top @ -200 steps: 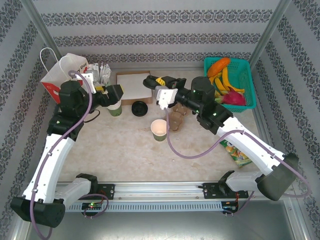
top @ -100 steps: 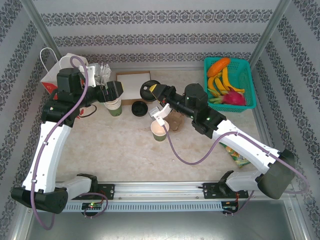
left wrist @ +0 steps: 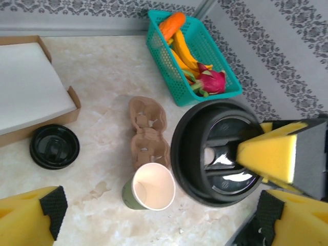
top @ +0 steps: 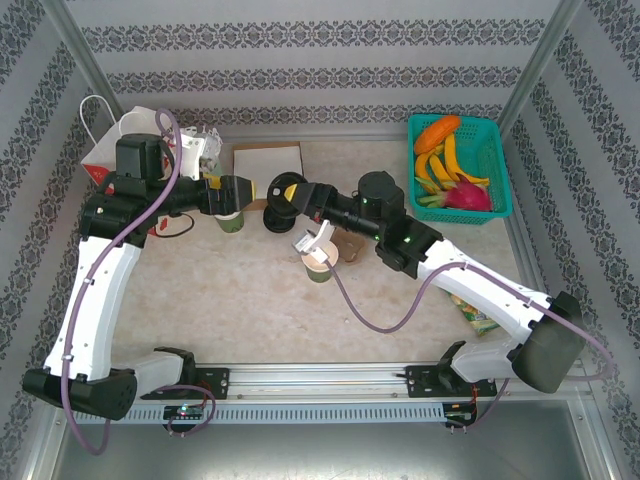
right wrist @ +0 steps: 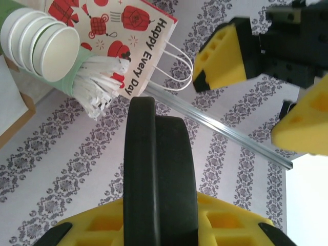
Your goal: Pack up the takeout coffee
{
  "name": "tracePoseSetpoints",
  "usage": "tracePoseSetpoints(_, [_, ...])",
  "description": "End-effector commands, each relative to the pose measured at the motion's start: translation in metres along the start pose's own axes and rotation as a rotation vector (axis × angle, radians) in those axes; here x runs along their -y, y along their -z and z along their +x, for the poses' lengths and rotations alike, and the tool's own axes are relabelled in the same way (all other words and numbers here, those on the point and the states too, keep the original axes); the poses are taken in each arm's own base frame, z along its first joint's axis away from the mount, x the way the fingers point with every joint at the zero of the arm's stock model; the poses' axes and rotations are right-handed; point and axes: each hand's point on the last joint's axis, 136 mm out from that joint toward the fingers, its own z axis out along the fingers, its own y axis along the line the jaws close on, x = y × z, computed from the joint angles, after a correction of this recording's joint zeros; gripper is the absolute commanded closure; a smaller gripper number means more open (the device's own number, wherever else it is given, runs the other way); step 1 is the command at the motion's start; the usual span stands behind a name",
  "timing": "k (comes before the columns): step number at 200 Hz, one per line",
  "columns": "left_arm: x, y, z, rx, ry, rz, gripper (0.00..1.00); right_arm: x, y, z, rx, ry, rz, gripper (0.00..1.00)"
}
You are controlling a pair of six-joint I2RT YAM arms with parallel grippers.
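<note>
Black glossy plastic, round: the lid point(left wrist: 202, 128) is clamped edge-on in your right gripper point(right wrist: 161, 215), arm stretched toward upper centre. Your left gripper point(left wrist: 159, 205) faces it, yellow foam pads point(left wrist: 31, 218) wide apart. The lidless takeout coffee cup point(left wrist: 154, 185), green-sided paper, stands on the bench point(left wrist: 102, 102).

Black lid point(right wrist: 159, 169) base behind right claw pad point(right wrist: 201, 205) — paper bag point(right wrist: 102, 20) cropped.
</note>
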Motion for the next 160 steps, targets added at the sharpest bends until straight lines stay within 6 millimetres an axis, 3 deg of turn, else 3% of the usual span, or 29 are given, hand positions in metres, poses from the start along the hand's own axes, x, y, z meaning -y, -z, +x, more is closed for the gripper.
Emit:
tracePoseSetpoints(1, [0.020,-0.006,0.004,-0.047,0.004,0.114,0.09,0.006,-0.003,-0.006,0.008,0.196,0.016,0.88])
tracePoseSetpoints(69, [0.022,-0.014,0.015,-0.176,0.004,0.066,0.41,0.007,-0.009,-0.012,-0.010,0.232,-0.017,0.87])
tracePoseSetpoints(106, [0.024,-0.020,0.024,-0.224,-0.008,0.062,0.46,0.010,-0.011,-0.012,-0.022,0.243,-0.018,0.88])
tracePoseSetpoints(125, [0.021,-0.023,0.028,-0.256,-0.030,0.037,0.55,0.012,-0.011,-0.014,-0.022,0.251,-0.012,0.88])
tracePoseSetpoints(160, [0.018,-0.029,0.031,-0.298,-0.055,0.033,0.56,0.015,-0.013,-0.017,-0.018,0.256,-0.006,0.88])
